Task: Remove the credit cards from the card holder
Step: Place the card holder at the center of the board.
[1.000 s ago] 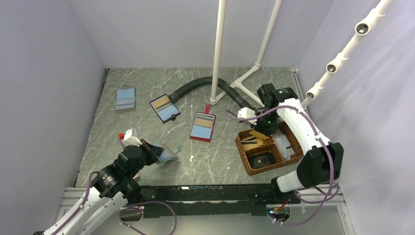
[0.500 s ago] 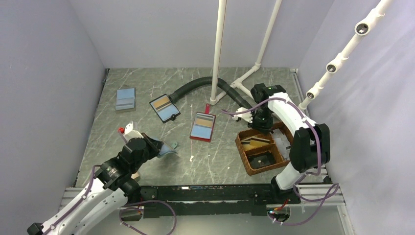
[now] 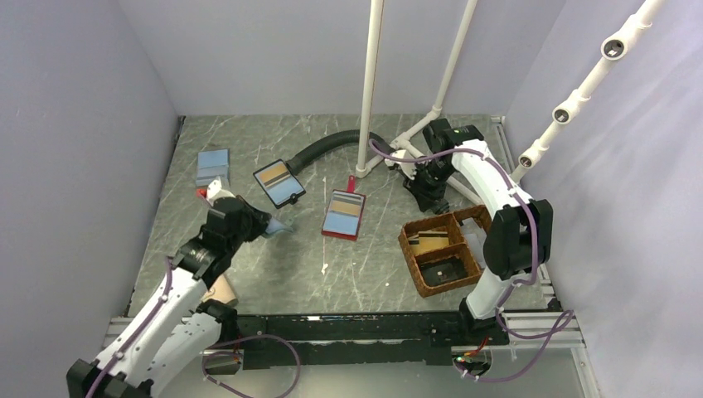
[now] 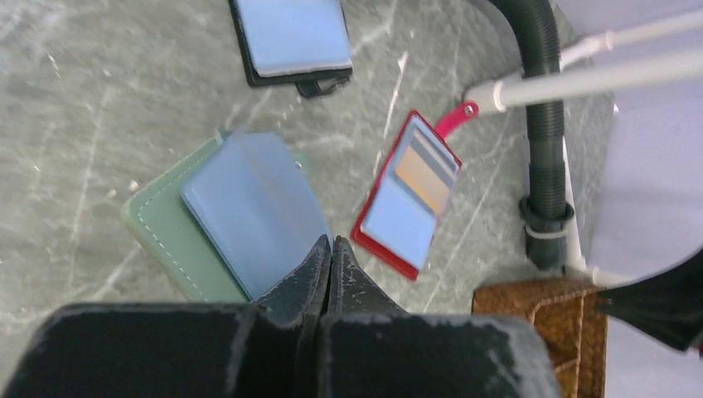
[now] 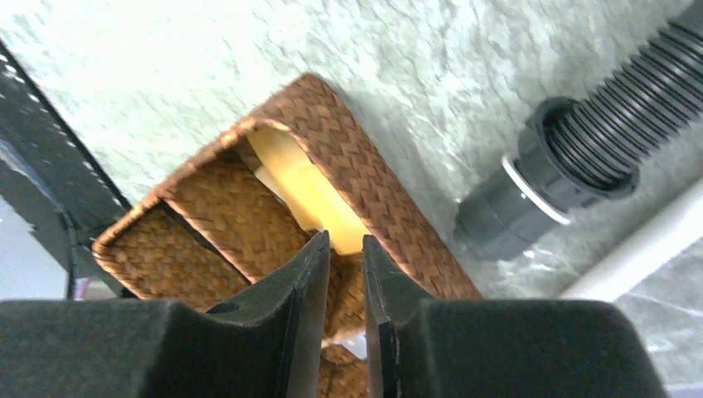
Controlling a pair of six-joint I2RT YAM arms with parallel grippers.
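Observation:
My left gripper [image 4: 330, 242] is shut on an edge of the teal card holder [image 4: 170, 236], pinching its pale blue face [image 4: 249, 207] and holding it tilted above the table. From above, the left gripper [image 3: 264, 222] and card holder [image 3: 281, 225] hang left of centre. The right gripper [image 5: 346, 240] stands slightly open with nothing between its fingers, just past the far edge of the wicker basket [image 5: 365, 186]. A tan credit card [image 5: 311, 191] lies in the basket's back compartment, seen from above as striped tan credit cards [image 3: 428, 241]. From above, the right gripper [image 3: 427, 187] hovers behind the basket [image 3: 409, 259].
A red-edged holder [image 3: 343, 215] with a red tab lies mid-table. A black-edged holder [image 3: 278, 183] and a blue stack [image 3: 213, 167] lie farther left. A black hose [image 3: 323, 149] and white pipes [image 3: 367, 91] stand at the back, close to the right arm.
My left arm has carried the card holder up and away from the near edge. The right gripper has opened and moved from over the basket to behind it.

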